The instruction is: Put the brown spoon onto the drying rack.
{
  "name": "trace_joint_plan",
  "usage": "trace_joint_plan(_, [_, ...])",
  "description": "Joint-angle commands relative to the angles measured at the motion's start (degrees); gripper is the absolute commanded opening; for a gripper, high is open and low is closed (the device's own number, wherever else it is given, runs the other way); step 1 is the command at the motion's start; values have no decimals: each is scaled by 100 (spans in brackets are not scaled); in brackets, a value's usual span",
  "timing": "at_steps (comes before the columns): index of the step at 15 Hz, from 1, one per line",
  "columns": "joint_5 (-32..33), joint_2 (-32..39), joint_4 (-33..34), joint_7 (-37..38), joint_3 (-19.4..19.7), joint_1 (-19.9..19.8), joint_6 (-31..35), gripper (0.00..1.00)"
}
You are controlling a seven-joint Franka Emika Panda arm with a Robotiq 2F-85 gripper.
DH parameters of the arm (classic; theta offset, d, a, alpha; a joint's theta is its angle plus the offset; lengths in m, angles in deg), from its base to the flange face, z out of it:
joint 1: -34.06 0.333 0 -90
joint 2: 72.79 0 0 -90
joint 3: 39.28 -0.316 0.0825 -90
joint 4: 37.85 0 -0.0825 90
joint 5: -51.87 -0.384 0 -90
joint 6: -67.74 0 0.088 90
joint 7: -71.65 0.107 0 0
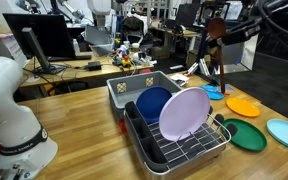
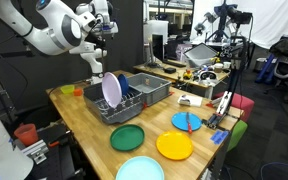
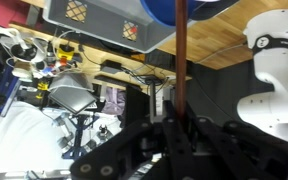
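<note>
Reddish-brown and wooden-looking, the brown spoon (image 3: 181, 50) shows as a thin straight stick in the middle of the wrist view. The black fingers (image 3: 162, 135) at the bottom are clamped on it. In an exterior view it hangs at the upper right, high over the wooden desk (image 1: 84, 110) and well apart from the silver wire drying rack (image 1: 209, 148) at the lower middle. The white arm (image 2: 54, 30) reaches in from the upper left, its end pointing more sideways than down.
</note>
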Motion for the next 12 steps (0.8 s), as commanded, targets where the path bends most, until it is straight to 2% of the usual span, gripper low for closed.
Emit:
trace_joint_plan(1, [567, -129, -229, 298, 1021, 1182, -15, 3])
trace_joint_plan(5, [1299, 65, -374, 577, 2393, 2639, -40, 3])
trace_joint_plan(6, [993, 35, -401, 448, 1820, 2122, -41, 10])
trace_joint_plan(8, [1112, 70, -419, 480, 2252, 2552, -41, 10])
trace_joint_plan(12, [1116, 66, -408, 480, 2321, 2606, -40, 10])
